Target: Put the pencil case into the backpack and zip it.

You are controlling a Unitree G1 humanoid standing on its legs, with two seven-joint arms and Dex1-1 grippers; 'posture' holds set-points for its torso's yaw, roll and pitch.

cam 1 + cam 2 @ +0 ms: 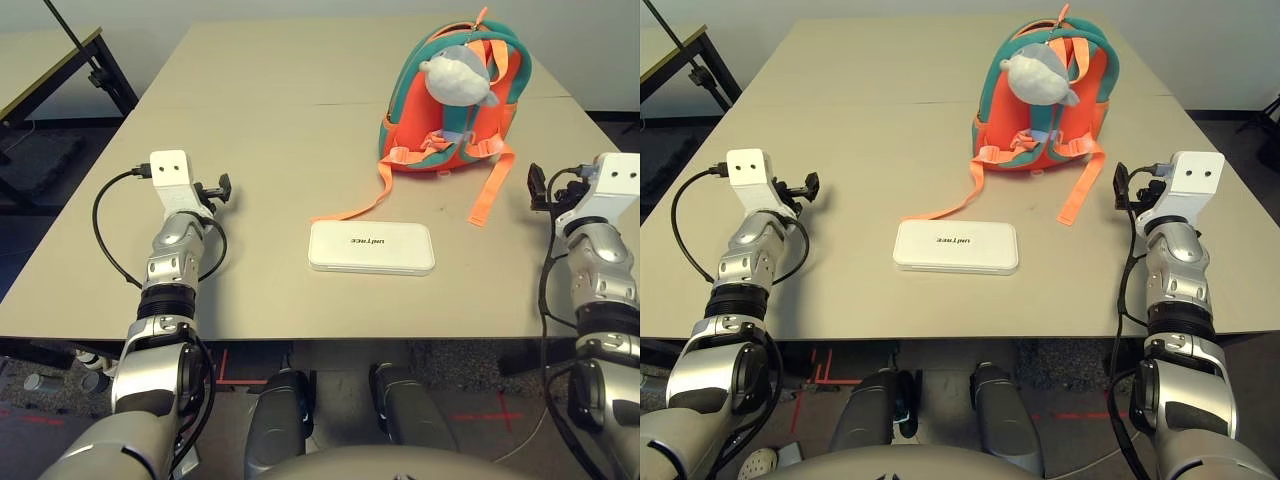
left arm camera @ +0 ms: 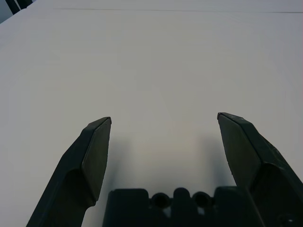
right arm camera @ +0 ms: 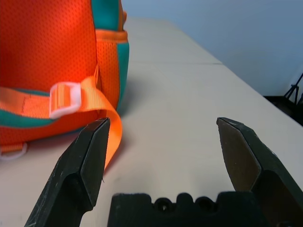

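Task not begun: pencil case (image 1: 371, 247) lies on the counter (image 1: 260, 130) near the backpack (image 1: 452, 100); left pincer (image 2: 163, 142) and right pincer (image 3: 161, 142) spread, empty.

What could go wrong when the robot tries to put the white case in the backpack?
1. The pencil case lies flat on the table; the open fingers may push it along instead of lifting it.
2. A loose strap trails right up to the case, so it might get grabbed too.
3. The backpack stands with its straps and plush toy facing the robot, with no opening in view, so it probably needs turning first.
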